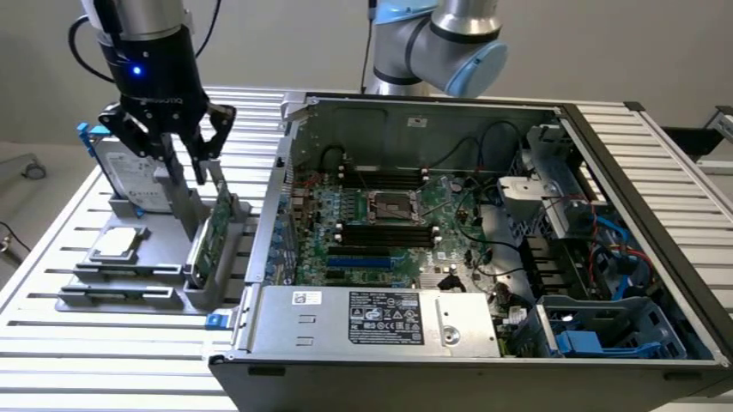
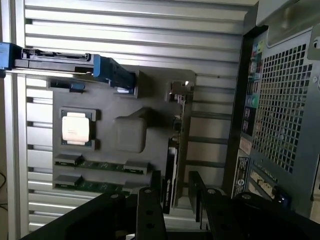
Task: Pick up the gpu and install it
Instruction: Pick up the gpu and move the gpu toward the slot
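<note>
Gripper [image 1: 191, 172]: upper left of the exterior frame, pointing straight down, fingers part open, nothing between them. No contact seen with any part.

gpu [image 1: 211, 239]: not yet picked up. It stands on edge in a slot of the grey holder [image 1: 147, 296] at left-centre of the exterior frame, just beside the open computer case [image 1: 458, 343], green face toward the case.

Key relation: the gpu lies directly below the gripper, slightly toward the lower right of the exterior frame. Its long axis runs from mid-left of the frame down toward lower left, roughly parallel to the near case wall. In the wrist view the gpu [image 2: 173, 150] is seen edge-on as a thin dark strip, and its line passes between the two fingers [image 2: 150, 200], one finger on each face. Judgement: the jaws are square across the card's thickness and centred, but above its top edge.

Also on the holder: hard drive [image 1: 115, 159] with blue rails, behind the gripper; silver chip [image 1: 118, 244], well apart from the gpu.
</note>
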`<action>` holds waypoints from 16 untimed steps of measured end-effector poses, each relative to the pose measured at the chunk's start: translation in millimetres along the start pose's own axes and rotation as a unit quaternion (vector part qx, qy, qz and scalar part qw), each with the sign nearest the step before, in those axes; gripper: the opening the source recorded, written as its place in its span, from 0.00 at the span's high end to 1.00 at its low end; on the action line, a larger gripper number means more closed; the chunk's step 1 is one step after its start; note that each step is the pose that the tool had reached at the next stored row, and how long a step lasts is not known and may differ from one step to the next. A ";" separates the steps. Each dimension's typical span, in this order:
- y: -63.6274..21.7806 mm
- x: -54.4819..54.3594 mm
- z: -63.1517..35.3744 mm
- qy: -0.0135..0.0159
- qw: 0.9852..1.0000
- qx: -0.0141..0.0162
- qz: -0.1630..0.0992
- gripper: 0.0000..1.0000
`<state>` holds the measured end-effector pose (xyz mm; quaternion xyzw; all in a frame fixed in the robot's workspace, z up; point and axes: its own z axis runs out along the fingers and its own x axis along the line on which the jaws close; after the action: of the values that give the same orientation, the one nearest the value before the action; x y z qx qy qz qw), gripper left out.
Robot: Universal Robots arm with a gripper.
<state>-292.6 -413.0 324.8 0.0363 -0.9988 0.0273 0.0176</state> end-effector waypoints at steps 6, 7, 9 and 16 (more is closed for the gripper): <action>-6.3 0.1 11.2 0.000 1.000 0.000 0.002 0.64; -7.3 0.1 13.2 0.000 1.000 0.000 0.002 0.64; -9.2 0.1 17.0 0.000 1.000 0.000 0.003 0.64; -12.2 0.0 29.8 0.000 1.000 0.000 0.004 0.64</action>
<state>-292.7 -426.7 295.7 0.0321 -0.9990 0.0272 0.0177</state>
